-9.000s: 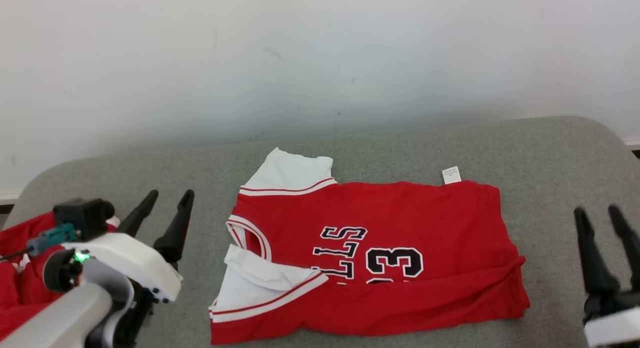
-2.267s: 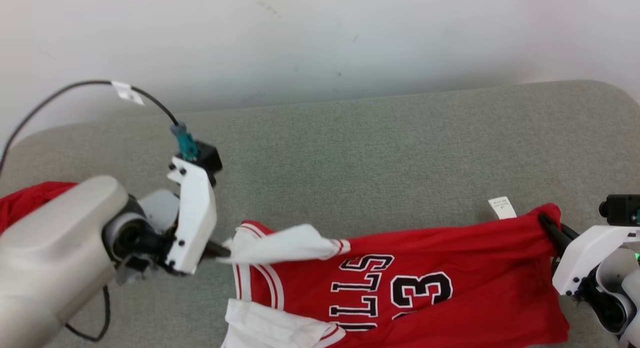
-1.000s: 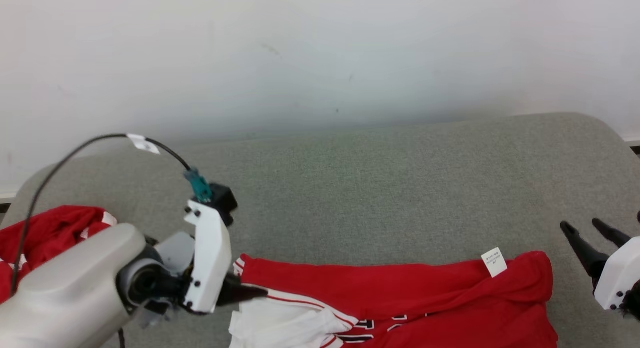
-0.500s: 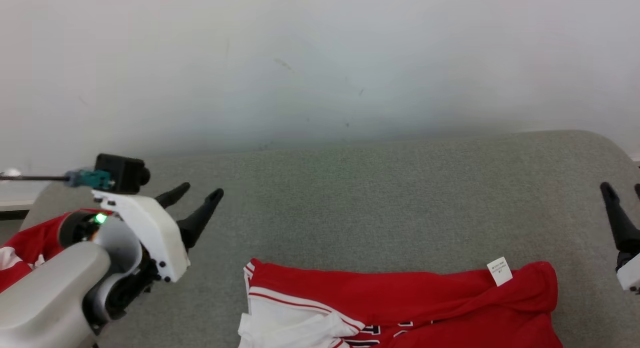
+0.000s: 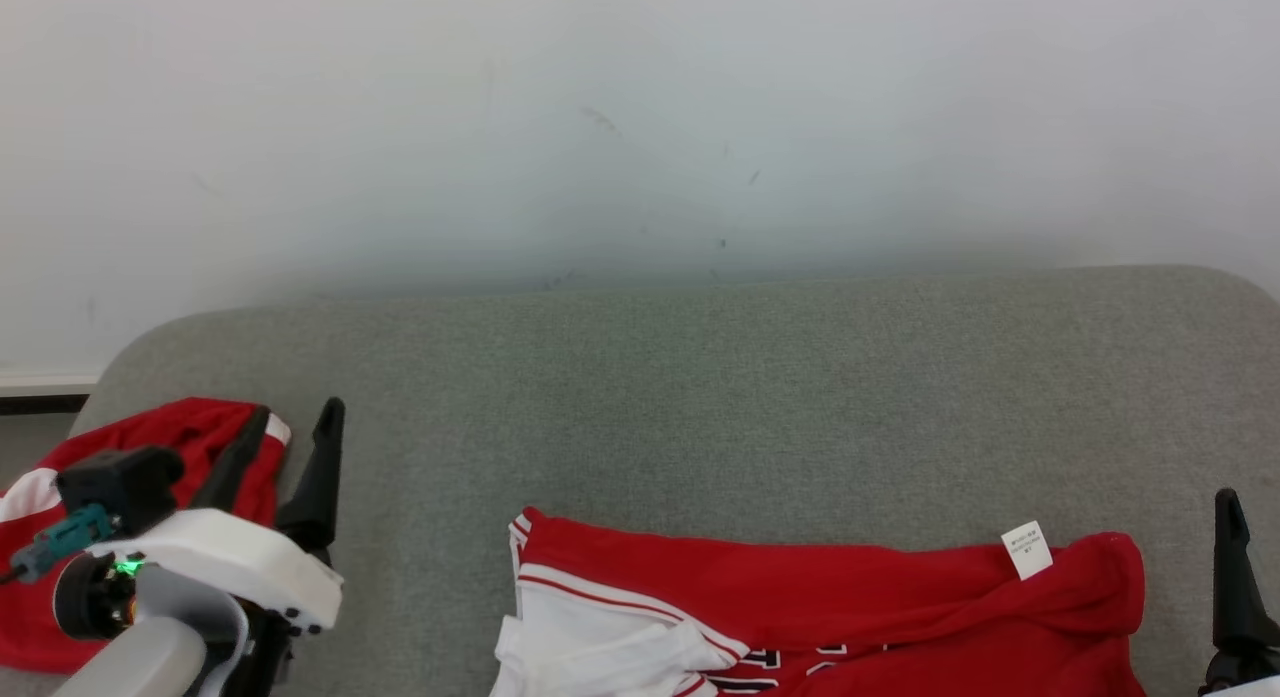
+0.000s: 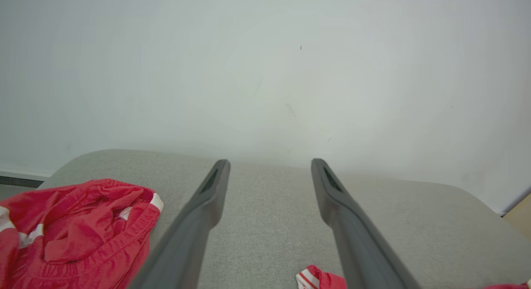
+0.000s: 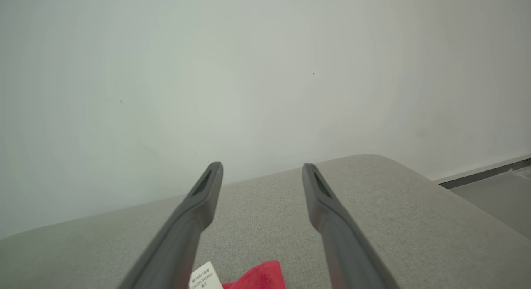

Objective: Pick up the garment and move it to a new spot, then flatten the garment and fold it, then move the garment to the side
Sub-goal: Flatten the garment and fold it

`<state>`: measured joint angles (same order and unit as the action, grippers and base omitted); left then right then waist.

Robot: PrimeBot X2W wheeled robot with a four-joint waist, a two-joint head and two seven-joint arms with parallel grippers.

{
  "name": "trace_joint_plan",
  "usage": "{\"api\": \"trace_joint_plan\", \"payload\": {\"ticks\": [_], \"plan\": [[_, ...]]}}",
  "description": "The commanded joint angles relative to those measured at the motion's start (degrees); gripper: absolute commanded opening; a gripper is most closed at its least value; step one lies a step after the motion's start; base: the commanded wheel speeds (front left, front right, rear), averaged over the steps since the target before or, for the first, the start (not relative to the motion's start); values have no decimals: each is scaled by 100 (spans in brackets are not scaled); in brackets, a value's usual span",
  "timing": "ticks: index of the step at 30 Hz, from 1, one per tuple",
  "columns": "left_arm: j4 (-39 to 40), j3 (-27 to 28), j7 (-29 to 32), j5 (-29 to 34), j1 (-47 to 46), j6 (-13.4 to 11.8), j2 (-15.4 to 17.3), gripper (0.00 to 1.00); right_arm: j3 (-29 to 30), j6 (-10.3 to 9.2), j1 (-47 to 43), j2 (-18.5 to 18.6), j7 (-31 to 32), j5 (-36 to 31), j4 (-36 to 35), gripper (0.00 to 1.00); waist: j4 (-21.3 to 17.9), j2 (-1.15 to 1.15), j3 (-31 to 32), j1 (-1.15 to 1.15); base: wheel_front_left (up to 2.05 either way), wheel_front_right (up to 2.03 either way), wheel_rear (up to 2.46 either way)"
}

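The garment (image 5: pixel 830 607), a red jersey with white sleeves and black lettering, lies folded on the grey cushion (image 5: pixel 700 397) at the head view's bottom middle; its white label (image 5: pixel 1027 550) sticks up at the right corner. My left gripper (image 5: pixel 298 412) stands open at the lower left, well to the left of the jersey, fingers pointing up. In its wrist view the left gripper (image 6: pixel 269 162) holds nothing, and a jersey corner (image 6: pixel 319 278) peeks in low. My right gripper (image 5: pixel 1255 517) is at the right edge, open (image 7: pixel 262 166), just beyond the labelled corner (image 7: pixel 257 274).
A second red garment (image 5: pixel 180 447) (image 6: pixel 74 222) lies crumpled at the cushion's left end, right behind the left gripper's fingers. A white wall (image 5: pixel 640 127) rises behind the cushion. Bare grey cushion stretches behind the jersey. Floor shows past the cushion's right end (image 7: pixel 498 185).
The left gripper has drawn back from the jersey's left edge to the lower left, fingers now pointing up. The right gripper has moved lower at the view's right edge. The camera has shifted a little.
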<state>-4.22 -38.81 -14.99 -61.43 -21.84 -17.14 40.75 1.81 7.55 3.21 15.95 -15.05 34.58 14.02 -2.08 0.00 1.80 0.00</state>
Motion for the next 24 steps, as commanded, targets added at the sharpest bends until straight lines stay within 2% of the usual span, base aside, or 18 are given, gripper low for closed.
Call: {"api": "trace_joint_plan", "payload": {"ticks": [1, 4, 7, 10, 15, 20, 24], "plan": [[87, 158, -18, 175, 209, -3, -119, 100, 77, -13, -122, -70, -15, -45, -78, 100, 14, 0, -11, 0, 0, 0, 0], [407, 931, -16, 685, 859, -17, -570, 100, 224, -13, -396, -317, -15, -239, -277, 100, 21, 0, -26, 0, 0, 0, 0], [658, 1596, -17, 1180, 1348, 84, -1097, 100, 287, -13, -529, -485, -15, -402, -331, 100, 11, 0, -73, 0, 0, 0, 0], [738, 1998, -17, 1706, 1772, 254, -1567, 100, 274, -13, -593, -576, 2, -491, -359, 100, -12, 0, -123, 0, 0, 0, 0], [622, 2393, -17, 2311, 2151, 577, -2099, 100, 271, -13, -501, -595, 138, -569, -352, 100, -64, 0, -181, 0, 0, 0, 0], [465, 2628, -18, 2639, 2229, 887, -2450, 100, 281, -13, -285, -518, 390, -624, -100, 100, -60, 0, -219, 0, 0, 0, 0], [249, 2737, -18, 2793, 2156, 1138, -2644, 100, 207, -13, -57, -441, 977, -619, 385, 100, -42, 0, -252, 0, 0, 0, 0]]}}
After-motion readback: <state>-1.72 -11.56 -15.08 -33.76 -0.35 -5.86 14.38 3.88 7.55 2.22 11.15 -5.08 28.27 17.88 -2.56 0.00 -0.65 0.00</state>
